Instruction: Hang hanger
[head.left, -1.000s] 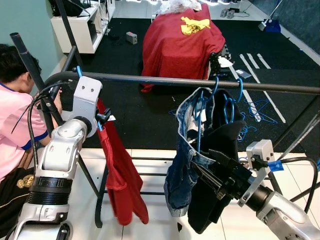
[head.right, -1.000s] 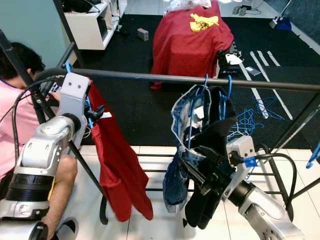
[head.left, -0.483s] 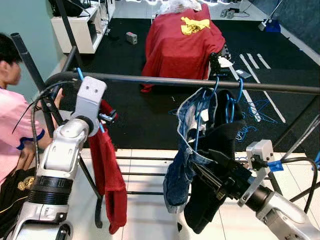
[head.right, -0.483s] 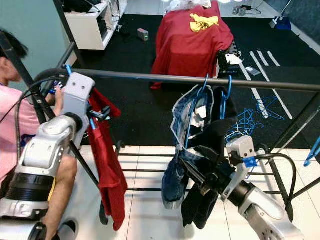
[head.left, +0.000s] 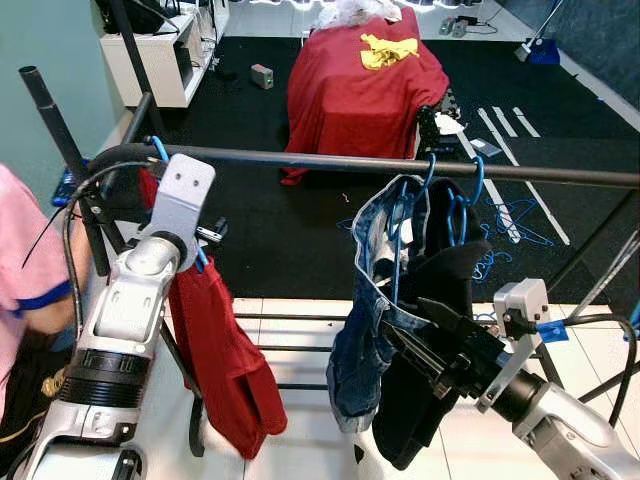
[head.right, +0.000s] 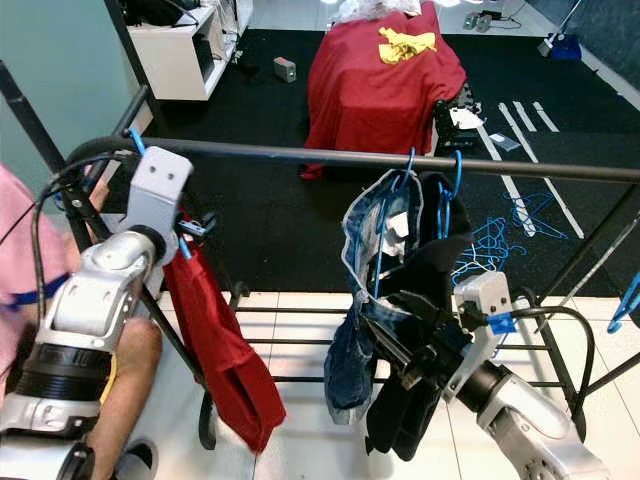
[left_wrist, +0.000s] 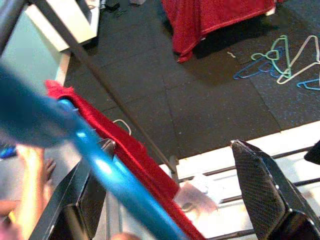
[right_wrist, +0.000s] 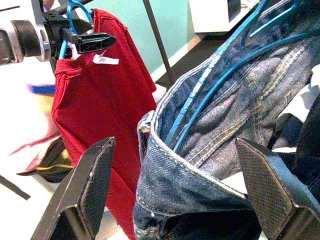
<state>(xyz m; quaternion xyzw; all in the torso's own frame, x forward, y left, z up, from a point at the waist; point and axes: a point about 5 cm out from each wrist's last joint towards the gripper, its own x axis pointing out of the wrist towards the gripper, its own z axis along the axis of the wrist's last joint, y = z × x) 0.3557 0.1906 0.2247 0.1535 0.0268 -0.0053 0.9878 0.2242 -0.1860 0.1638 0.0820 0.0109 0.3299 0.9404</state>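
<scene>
My left gripper (head.left: 208, 240) is up under the rail (head.left: 330, 162), fingers spread around the blue hanger (left_wrist: 117, 185) so its hook (head.left: 157, 147) can sit over the bar. The red shirt (head.left: 222, 360) droops from it, soft and creased. My right gripper (right_wrist: 175, 190) is spread too, nosing the stiff denim jeans (head.left: 365, 330) aside on their thin blue hangers.
</scene>
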